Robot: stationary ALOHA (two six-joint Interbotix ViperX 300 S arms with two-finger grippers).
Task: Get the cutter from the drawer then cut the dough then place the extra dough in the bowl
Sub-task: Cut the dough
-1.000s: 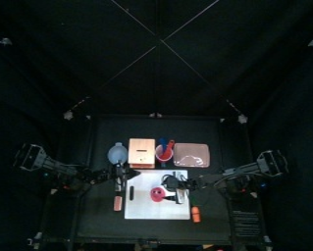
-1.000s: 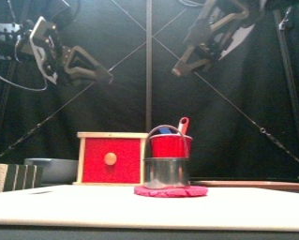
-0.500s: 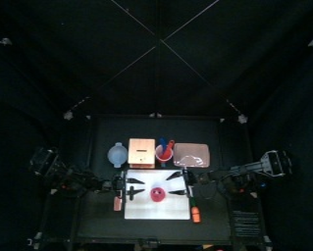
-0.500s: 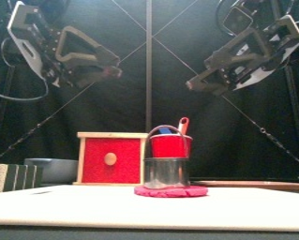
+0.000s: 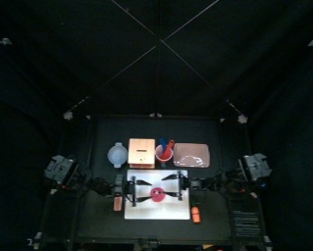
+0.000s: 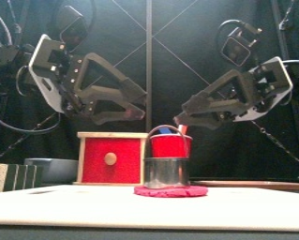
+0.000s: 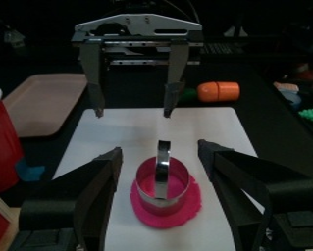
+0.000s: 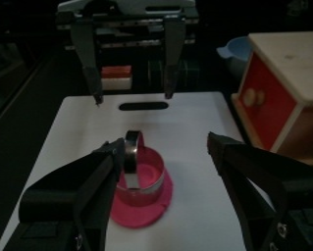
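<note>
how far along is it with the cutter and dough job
Done: the cutter stands on the pink dough on the white board, and the wooden box has its red drawer front shut. In hand: nothing; the left claw and right claw hang open above the board. Left: lifting the extra dough into the bowl, where no pink shows.

Black curtains wall my booth at the back and sides; my small black table sits dim
</note>
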